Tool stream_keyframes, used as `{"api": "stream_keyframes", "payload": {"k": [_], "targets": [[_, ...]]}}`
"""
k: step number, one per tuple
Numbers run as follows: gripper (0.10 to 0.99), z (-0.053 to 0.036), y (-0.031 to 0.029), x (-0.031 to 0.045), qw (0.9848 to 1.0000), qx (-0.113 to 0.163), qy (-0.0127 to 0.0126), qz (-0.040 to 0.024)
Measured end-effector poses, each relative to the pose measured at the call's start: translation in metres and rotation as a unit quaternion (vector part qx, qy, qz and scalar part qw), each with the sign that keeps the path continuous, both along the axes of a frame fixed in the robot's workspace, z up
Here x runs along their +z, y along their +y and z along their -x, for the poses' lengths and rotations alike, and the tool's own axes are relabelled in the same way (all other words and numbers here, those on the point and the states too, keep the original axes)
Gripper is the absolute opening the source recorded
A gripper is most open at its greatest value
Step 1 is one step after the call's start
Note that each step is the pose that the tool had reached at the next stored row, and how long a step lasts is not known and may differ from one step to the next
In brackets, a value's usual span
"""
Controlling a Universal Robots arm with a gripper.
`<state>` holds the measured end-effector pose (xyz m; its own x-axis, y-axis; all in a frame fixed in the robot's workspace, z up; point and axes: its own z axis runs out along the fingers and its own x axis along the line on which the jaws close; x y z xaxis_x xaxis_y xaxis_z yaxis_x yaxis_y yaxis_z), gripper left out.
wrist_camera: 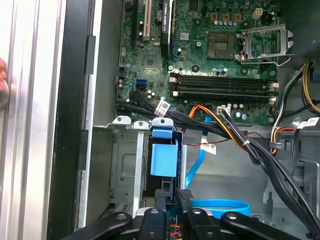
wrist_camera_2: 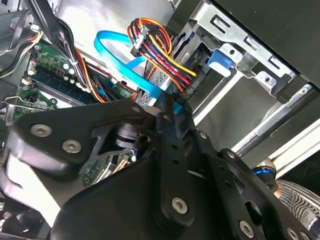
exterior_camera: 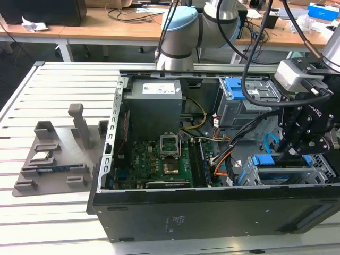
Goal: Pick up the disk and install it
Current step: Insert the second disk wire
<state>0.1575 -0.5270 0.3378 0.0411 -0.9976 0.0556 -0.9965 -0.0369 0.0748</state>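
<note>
Sitting in cage bay beneath tool [wrist_camera: 171, 200]: disk [wrist_camera: 164, 160].

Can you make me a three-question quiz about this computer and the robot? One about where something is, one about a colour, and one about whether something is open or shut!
1. Where is the gripper?
A. over the grey tray
B. down inside the computer case
C. on the wooden desk

2. What colour is the motherboard?
A. green
B. red
C. white

3. How is the computer case?
A. shut tight
B. wrapped in a box
C. open, with its insides showing

Answers: 1 B, in the exterior view the gripper hangs inside the case, at that view's right. 2 A, the motherboard is green in the exterior view and the first wrist view. 3 C, the motherboard lies in plain sight.
</note>
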Motion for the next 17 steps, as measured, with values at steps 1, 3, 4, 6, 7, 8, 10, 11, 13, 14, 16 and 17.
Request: {"api": "stream_keyframes", "payload": {"k": [1,3,4,6,7,8,10,11,13,14,16,17], "targets": [[0.235,0.0000,0.0000,0.0015,1.0000,0.000,0.0000,0.0002],[0.235,0.0000,0.0007,0.0105,1.0000,0.000,0.0000,0.0001],[0.235,0.0001,0.0018,0.0142,1.0000,0.000,0.0000,0.0001],[0.157,0.0000,0.0052,0.0305,1.0000,0.000,0.0000,0.0001],[0.106,0.0000,0.0060,0.0387,1.0000,0.000,0.0000,0.0001],[0.106,0.0000,0.0062,0.0436,1.0000,0.000,0.0000,0.0001],[0.106,0.0000,0.0062,0.0473,1.0000,0.000,0.0000,0.0002],[0.106,0.0000,0.0061,0.0478,1.0000,0.000,0.0000,0.0001],[0.106,0.0000,0.0062,0.0479,1.0000,0.000,0.0000,0.0000],[0.106,0.0000,0.0062,0.0481,1.0000,0.000,0.0000,0.0001],[0.106,0.0000,0.0062,0.0484,1.0000,0.000,0.0000,0.0001],[0.106,0.0000,0.0062,0.0485,1.0000,0.000,0.0000,0.0002]]}}
